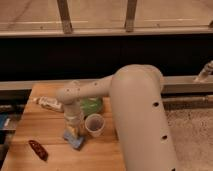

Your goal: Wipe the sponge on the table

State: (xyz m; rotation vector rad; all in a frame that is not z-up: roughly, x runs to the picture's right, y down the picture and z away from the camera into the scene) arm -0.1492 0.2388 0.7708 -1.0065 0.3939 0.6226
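Observation:
The sponge (pixel 75 142), a small light-blue pad, lies flat on the light wooden table (pixel 30 125) near the middle front. My gripper (pixel 74 133) points straight down onto it from the cream-coloured arm and is shut on the sponge, pressing it against the tabletop. The gripper covers only the sponge's middle, so most of it shows.
A white cup (pixel 94 125) stands just right of the gripper, with a green bowl (pixel 93 106) behind it. A white bottle (pixel 48 103) lies at the back left. A dark red oblong object (pixel 37 149) lies at the front left. My bulky arm hides the table's right side.

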